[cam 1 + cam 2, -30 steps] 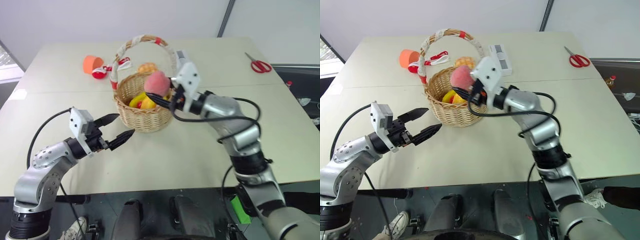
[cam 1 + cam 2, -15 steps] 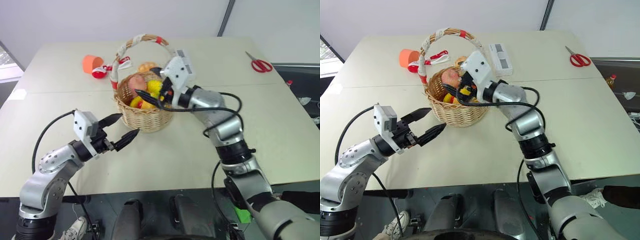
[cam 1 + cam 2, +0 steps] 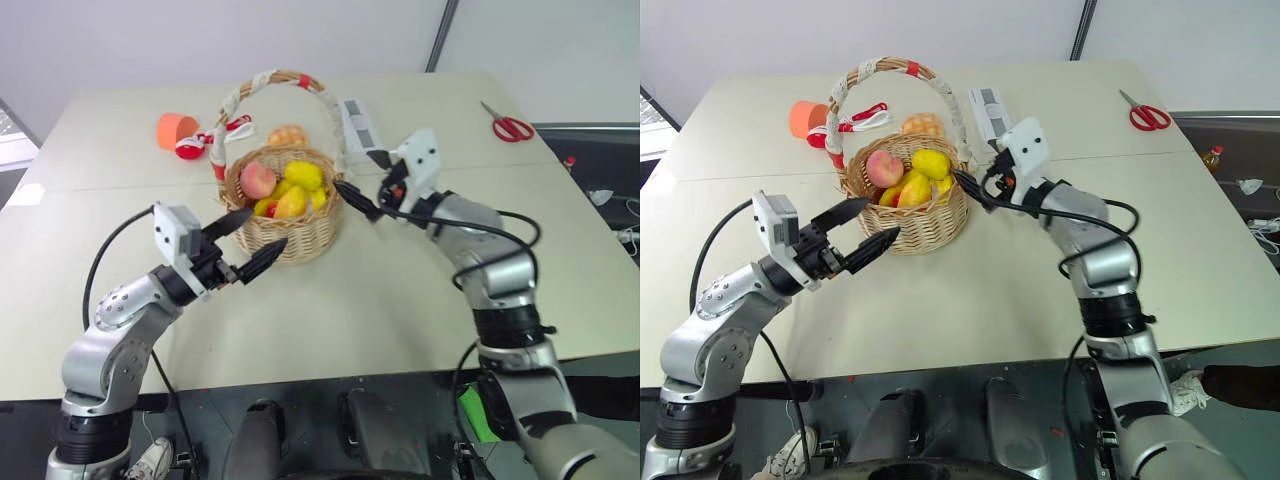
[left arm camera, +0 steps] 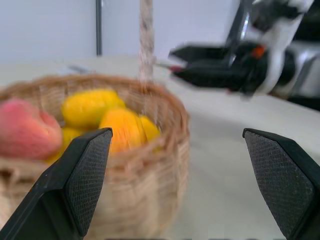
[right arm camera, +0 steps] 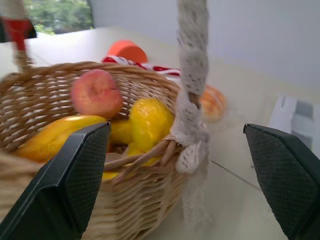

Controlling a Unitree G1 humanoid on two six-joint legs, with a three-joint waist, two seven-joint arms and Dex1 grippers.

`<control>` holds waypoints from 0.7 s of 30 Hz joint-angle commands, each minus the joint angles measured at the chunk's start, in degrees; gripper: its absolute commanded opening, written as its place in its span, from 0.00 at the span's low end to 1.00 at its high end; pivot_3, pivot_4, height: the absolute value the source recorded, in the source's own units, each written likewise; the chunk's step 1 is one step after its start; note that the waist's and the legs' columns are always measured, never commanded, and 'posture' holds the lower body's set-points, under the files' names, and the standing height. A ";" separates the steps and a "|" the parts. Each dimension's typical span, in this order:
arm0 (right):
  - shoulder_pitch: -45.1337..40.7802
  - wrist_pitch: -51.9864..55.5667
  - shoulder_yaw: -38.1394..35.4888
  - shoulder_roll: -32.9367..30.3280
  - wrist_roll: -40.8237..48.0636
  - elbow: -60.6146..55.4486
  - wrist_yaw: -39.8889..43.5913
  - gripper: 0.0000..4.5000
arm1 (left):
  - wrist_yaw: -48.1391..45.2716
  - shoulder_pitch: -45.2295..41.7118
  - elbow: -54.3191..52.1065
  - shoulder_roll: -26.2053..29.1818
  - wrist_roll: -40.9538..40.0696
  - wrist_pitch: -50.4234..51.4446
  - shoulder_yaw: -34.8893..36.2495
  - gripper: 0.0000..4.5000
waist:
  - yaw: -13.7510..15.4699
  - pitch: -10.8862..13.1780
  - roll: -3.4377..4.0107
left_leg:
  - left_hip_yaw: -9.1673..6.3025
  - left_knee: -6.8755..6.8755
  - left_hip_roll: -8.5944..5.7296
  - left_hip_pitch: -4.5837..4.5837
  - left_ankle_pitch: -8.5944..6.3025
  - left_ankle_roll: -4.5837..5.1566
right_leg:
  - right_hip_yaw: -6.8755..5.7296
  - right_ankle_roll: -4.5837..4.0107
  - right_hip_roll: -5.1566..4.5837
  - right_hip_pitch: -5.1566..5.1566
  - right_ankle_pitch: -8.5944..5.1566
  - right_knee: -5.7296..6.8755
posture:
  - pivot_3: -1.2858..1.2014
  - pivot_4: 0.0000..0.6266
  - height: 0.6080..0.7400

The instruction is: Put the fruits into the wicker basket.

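Basket (image 3: 285, 225) holding peach (image 3: 258, 180), lemon (image 3: 304, 175) and mango (image 3: 291, 203) sits between both wide-open, empty grippers, right gripper (image 3: 360, 180) just beside its rim.

Silver jointed arms carry loose black cables, white wrist camera blocks and black pointed fingers (image 3: 262, 262).
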 commanded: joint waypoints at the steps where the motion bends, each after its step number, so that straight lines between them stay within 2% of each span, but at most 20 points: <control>1: -4.62 -5.26 -0.44 2.40 -1.16 5.93 -1.64 0.87 | 1.62 -0.14 -1.59 -0.22 1.05 -1.86 0.97 1.00 | 0.05 0.00 0.00 | -0.01 0.00 0.01 0.00 0.00 0.00 | 0.00 0.00 0.00 0.00 0.00 0.00 | 0.52 0.24 1.00; 3: -5.91 -7.20 -0.64 3.40 -1.40 8.98 -1.62 0.72 | 2.36 0.46 -2.53 -0.33 1.09 -1.80 0.97 1.00 | 0.14 0.00 0.00 | 0.00 -0.02 0.02 -0.03 0.00 0.00 | 0.00 0.00 0.00 -0.01 0.00 -0.02 | 0.52 0.24 1.00; 8: -6.74 -8.88 -2.08 4.09 -0.77 10.83 -1.62 0.12 | 3.40 2.57 -4.24 -0.46 1.61 -1.89 0.62 1.00 | 0.64 0.00 0.00 | 0.01 -0.04 0.03 -0.05 -0.01 0.00 | 0.09 0.00 -0.08 -0.02 0.00 -0.05 | 0.52 0.24 1.00; 9: -6.55 -9.04 -2.43 3.92 -0.63 10.27 -1.51 0.03 | 3.50 2.77 -4.34 -0.47 1.57 -1.90 0.58 1.00 | 0.66 0.00 0.00 | 0.01 -0.04 0.03 -0.05 -0.01 0.00 | 0.10 0.00 -0.08 -0.02 0.01 -0.04 | 0.52 0.24 1.00; 13: -5.16 -8.82 -4.25 2.22 -0.32 6.80 -1.77 0.03 | 3.64 2.85 -4.33 -0.40 1.58 -1.94 0.11 1.00 | 0.68 0.01 0.01 | 0.01 -0.03 0.02 -0.04 -0.01 0.00 | 0.09 0.00 -0.07 -0.02 0.01 -0.04 | 0.52 0.24 1.00; 17: -1.60 -9.63 -11.36 -5.12 -1.84 3.66 -6.75 0.03 | 2.62 0.87 -2.50 -0.45 1.81 -1.99 -1.58 1.00 | 1.50 0.01 0.01 | -0.02 -0.03 -0.01 -0.13 -0.01 0.00 | 0.08 0.00 -0.10 -0.03 0.00 -0.08 | 0.52 0.24 1.00; 21: 1.09 -12.47 -18.37 -12.69 -3.98 9.16 -13.52 0.03 | 0.79 -1.42 0.47 -0.44 2.66 -2.73 -3.53 1.00 | 2.29 0.01 0.01 | 0.05 -0.02 -0.20 -0.17 -0.01 0.00 | 0.09 0.02 -0.26 -0.03 0.00 -0.16 | 0.52 0.24 1.00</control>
